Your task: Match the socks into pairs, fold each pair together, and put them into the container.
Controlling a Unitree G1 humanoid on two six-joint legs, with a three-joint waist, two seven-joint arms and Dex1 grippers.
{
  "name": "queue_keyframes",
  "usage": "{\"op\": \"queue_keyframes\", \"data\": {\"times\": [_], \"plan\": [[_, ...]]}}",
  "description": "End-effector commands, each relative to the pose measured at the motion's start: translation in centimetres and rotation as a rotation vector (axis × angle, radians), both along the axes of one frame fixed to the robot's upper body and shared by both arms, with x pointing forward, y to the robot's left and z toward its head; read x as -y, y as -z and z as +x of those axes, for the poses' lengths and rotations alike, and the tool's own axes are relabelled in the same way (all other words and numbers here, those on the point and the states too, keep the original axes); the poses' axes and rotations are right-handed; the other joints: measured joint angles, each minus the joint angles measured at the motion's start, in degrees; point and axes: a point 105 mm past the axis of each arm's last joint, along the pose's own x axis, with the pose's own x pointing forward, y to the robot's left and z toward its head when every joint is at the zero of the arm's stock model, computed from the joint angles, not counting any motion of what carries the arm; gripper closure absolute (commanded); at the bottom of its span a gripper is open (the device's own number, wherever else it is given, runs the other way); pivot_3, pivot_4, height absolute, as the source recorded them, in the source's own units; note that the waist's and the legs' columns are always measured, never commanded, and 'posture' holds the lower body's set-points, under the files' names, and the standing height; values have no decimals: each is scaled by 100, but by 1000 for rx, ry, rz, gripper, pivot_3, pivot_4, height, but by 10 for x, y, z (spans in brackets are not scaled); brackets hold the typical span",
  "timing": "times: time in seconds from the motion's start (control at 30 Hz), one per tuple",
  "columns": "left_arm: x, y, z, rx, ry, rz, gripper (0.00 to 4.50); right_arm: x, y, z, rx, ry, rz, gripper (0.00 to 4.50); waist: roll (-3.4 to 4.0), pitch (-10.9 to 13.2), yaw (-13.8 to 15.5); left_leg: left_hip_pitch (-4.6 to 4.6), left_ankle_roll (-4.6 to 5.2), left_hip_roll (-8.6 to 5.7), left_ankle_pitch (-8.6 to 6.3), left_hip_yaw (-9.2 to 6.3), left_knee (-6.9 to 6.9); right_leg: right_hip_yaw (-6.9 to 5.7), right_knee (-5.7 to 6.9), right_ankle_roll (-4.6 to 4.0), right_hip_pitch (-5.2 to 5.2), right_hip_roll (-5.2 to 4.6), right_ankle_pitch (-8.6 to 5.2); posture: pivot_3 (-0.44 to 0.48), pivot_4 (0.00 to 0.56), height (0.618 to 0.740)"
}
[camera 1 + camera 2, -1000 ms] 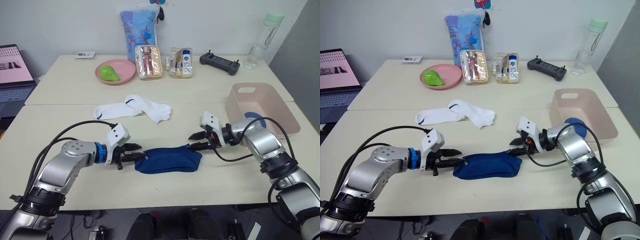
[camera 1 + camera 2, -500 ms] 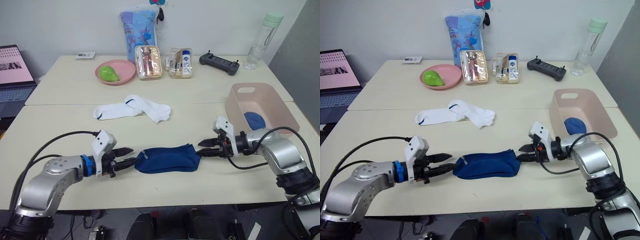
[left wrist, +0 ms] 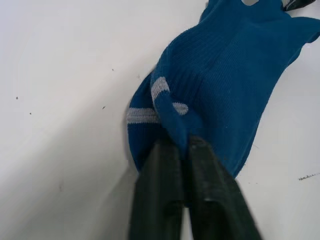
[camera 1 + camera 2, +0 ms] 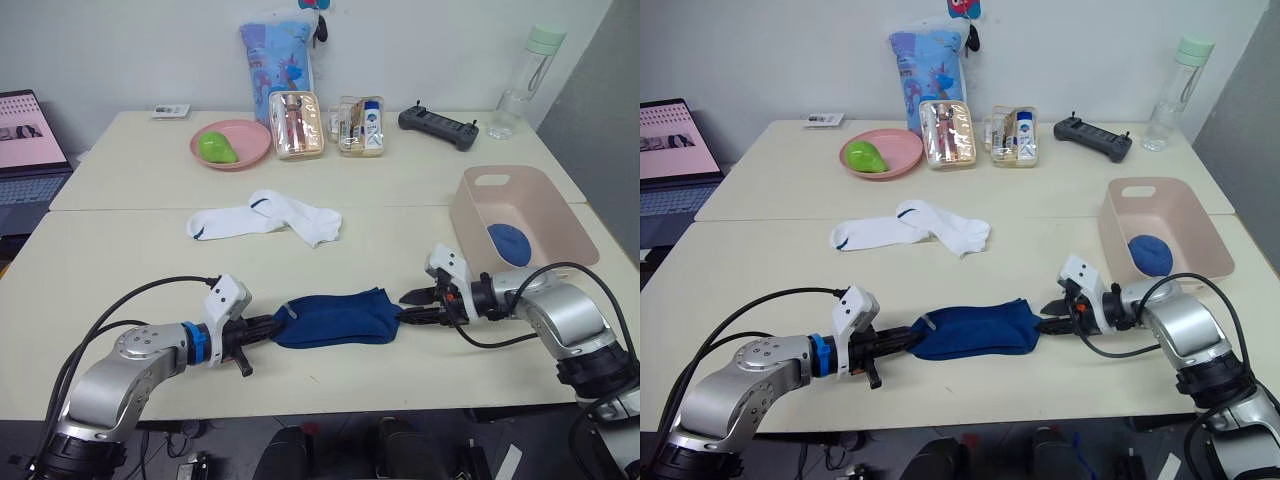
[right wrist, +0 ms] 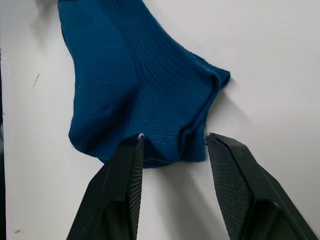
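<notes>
On the cream table (image 4: 120,250), left gripper (image 3: 182,145) pinches blue sock (image 4: 335,317) (toe end); right gripper (image 5: 172,142) spread at its cuff.

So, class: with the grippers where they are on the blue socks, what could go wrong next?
1. The right gripper is open around the blue socks' end; if it shuts off-centre, it may catch one layer.
2. The left gripper pinches only a small fold, which could slip when lifted.
3. The container sits beside the right arm, which could knock it.
</notes>
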Motion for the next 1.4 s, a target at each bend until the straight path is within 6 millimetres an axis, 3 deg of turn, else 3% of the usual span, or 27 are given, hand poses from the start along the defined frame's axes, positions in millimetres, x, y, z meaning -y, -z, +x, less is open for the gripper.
{"op": "queue_keyframes", "data": {"times": [0.03,0.17,0.2,0.47,0.63,0.77,1.03,1.13,1.23,1.4], "plan": [[3,-10,0,36,23,-9,4500,-5,-4,-1,26,-31,15,2945,0,0,0,0,0,0,0,0,0,0,0,0,0,0,0,0,150,740],[2,-14,-3,13,9,-48,4500,-6,-7,0,30,-41,39,4366,0,0,-1,0,0,0,0,0,0,0,0,0,0,0,0,0,150,740],[1,-14,-4,9,6,-52,4500,-5,-8,1,35,-43,38,4468,0,0,-1,0,0,0,0,0,0,0,0,0,0,0,0,0,150,740],[-16,-11,-3,-21,-55,-5,4500,2,-8,14,79,-40,3,4468,0,0,-2,1,0,0,0,0,0,0,-1,0,1,0,0,0,150,740],[-12,-10,0,-28,-46,-13,4500,0,-7,15,62,-47,2,4468,0,0,-2,1,0,0,0,-1,0,0,-1,0,1,0,0,0,150,740],[-7,-4,0,-27,-29,3,4500,3,-1,3,19,-89,-24,4468,0,0,-1,1,0,0,0,0,0,0,-1,0,1,0,0,0,150,740],[-3,-7,4,7,-3,-7,4500,3,-6,11,68,-44,-6,4468,0,0,0,1,0,0,0,-1,0,0,0,0,1,0,0,0,150,740],[-7,-13,10,21,-33,-31,3854,6,-11,14,101,-40,-1,3805,0,0,2,1,0,0,0,0,0,0,0,0,1,0,0,0,150,740],[-10,-14,7,21,-22,-18,2912,8,-18,13,117,-44,14,2763,0,0,0,0,0,-1,0,1,0,1,-1,0,1,0,0,0,150,740],[-14,-40,7,127,9,-11,1354,-5,-53,6,215,-135,124,1054,0,1,-4,1,0,1,0,0,0,0,0,0,0,0,0,0,150,740]]}}
